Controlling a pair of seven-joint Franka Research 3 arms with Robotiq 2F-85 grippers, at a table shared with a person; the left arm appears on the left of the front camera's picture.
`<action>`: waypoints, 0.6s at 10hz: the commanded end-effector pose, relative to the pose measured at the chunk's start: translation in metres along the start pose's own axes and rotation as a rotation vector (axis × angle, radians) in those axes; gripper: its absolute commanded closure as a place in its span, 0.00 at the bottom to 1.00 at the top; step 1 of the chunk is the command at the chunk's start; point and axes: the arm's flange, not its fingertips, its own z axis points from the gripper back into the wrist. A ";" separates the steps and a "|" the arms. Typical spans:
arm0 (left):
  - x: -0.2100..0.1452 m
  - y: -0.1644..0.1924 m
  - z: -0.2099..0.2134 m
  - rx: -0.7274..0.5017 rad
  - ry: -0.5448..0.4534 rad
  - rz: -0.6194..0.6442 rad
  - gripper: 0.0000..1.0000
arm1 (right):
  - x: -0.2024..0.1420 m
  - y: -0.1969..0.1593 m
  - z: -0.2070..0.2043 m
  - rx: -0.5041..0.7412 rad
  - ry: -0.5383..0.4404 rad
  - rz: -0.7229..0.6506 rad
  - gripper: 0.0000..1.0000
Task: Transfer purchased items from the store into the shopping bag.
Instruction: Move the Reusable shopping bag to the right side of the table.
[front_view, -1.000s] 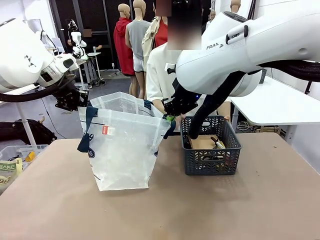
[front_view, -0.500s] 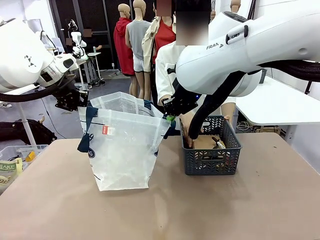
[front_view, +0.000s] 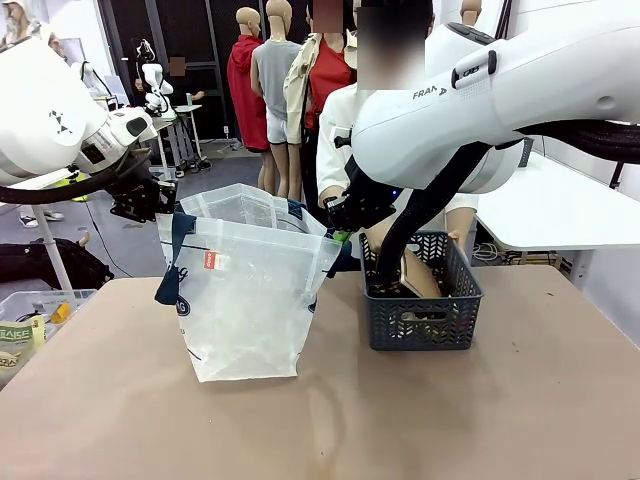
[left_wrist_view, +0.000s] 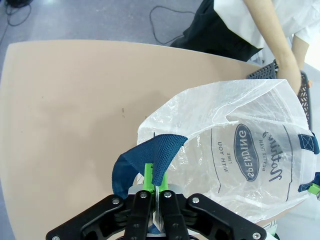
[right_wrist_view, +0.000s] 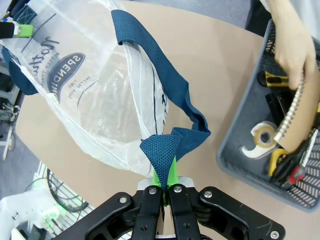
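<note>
The shopping bag (front_view: 245, 300), clear plastic with navy handles, stands open on the brown table (front_view: 330, 420). My left gripper (front_view: 162, 208) is shut on its left handle (left_wrist_view: 145, 160), and my right gripper (front_view: 340, 236) is shut on its right handle (right_wrist_view: 165, 145); together they hold the mouth wide. Right of the bag sits a grey basket (front_view: 420, 320). A person's hand (right_wrist_view: 292, 50) reaches into the basket and tilts up a brown spiral notebook (right_wrist_view: 302, 117). Purchased items, slim yellow (right_wrist_view: 276, 79) and black sticks, lie on the basket (right_wrist_view: 250, 175) floor beside a tape roll (right_wrist_view: 262, 135).
The person stands at the far side behind the basket. A clear bin (front_view: 30, 310) with packets sits off the table's left edge. A white table (front_view: 550, 210) stands at the back right. Bare tabletop lies in front of the bag and basket.
The person's hand has gone down into the basket and tipped the brown notebook up on edge. Both arms and the bag have stayed still.
</note>
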 end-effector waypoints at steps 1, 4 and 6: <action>0.002 0.003 0.001 0.003 -0.005 0.005 1.00 | 0.000 -0.001 0.000 0.000 0.000 -0.002 1.00; 0.002 0.003 0.001 0.003 -0.005 0.005 1.00 | 0.000 -0.001 0.000 0.000 0.000 -0.002 1.00; 0.002 0.003 0.001 0.003 -0.005 0.005 1.00 | 0.000 -0.001 0.000 0.000 0.000 -0.002 1.00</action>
